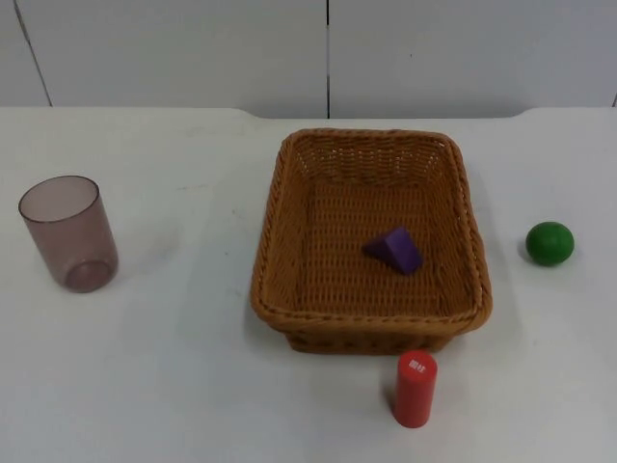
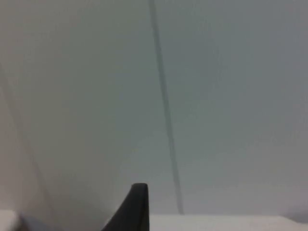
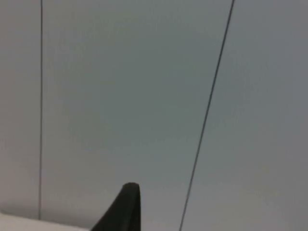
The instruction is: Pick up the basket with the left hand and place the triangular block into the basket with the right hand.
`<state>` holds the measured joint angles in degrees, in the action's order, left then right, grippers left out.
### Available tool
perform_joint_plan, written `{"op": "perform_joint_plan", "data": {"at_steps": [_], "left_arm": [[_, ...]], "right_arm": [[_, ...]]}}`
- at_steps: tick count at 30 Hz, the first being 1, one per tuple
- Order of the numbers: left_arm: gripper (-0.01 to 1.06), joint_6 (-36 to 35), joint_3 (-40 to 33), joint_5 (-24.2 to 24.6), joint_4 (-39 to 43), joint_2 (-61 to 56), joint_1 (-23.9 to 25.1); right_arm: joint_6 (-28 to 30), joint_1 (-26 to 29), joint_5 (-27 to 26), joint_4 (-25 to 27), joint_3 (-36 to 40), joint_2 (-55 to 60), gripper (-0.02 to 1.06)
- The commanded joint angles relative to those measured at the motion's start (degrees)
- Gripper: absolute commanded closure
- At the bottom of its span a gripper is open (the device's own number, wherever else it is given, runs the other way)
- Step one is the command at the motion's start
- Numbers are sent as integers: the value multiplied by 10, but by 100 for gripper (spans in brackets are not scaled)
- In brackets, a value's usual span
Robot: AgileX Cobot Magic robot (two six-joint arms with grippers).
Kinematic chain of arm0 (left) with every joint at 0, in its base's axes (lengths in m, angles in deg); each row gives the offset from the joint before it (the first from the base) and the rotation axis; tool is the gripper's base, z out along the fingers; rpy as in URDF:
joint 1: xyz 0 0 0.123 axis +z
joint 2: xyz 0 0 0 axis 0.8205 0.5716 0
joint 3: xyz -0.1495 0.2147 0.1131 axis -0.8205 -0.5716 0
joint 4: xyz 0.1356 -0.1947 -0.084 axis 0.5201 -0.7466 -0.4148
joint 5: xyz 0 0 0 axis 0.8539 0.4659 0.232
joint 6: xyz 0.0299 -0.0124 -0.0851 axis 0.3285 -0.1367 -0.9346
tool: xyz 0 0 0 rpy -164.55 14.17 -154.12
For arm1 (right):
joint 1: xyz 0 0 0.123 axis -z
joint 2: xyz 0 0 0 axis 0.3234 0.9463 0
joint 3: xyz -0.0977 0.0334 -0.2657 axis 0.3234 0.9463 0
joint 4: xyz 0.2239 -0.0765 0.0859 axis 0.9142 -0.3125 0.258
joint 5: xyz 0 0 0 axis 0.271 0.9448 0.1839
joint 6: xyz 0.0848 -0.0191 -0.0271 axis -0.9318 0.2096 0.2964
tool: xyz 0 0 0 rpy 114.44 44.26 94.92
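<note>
— Where's the block?
— Purple triangular block inside the brown wicker basket, lying on the woven floor, a little right of the middle and apart from the walls.
— And the basket?
— Resting flat on the white table, about mid-table, near the grey partition wall.
— Left gripper?
— Left gripper up by the partition wall in the left wrist view, pointing at a panel seam. Open or closed: cannot tell.
— Right one?
— Much the same. Right gripper facing the wall panels. Open or closed: cannot tell either.
— Anything else on the table?
— Red cylinder upright just in front of the basket's near rim. Green ball to the basket's right, apart from it. Tinted see-through cup upright, well apart on the left.
</note>
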<state>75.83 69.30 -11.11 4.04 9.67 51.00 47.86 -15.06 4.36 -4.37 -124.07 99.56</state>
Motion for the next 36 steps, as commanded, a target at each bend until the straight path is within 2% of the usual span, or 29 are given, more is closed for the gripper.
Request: {"op": "perform_joint_plan", "data": {"at_steps": [1,4,6,9,11,12,15,17,19,23,30,36], "left_arm": [[0,0,-1,22,19,-51,15],[0,4,0,40,13,-98,34],[0,37,0,46,-6,-144,59],[0,73,1,42,-30,-182,71],[0,82,3,60,-73,-218,71],[0,82,3,60,-73,-218,71],[0,129,3,96,-131,-238,68],[0,136,3,98,-147,-243,67],[0,171,3,101,-182,-253,65],[0,177,6,117,-201,-253,54],[0,187,11,131,-209,-253,24],[0,187,8,142,-209,-253,22]], "right_arm": [[-6,2,17,-12,0,-33,0],[-15,2,29,-12,0,-65,0],[-15,2,55,-12,0,-101,0],[-15,2,80,-13,0,-139,0],[-15,3,114,-20,0,-188,0],[-15,3,114,-20,0,-188,0],[-15,3,141,-24,0,-230,0],[-15,3,148,-24,-1,-230,0],[-16,2,180,-18,-7,-230,0],[-14,-11,190,11,-11,-230,0],[-8,-11,210,12,-15,-230,0],[-8,-12,209,20,-13,-230,0]]}}
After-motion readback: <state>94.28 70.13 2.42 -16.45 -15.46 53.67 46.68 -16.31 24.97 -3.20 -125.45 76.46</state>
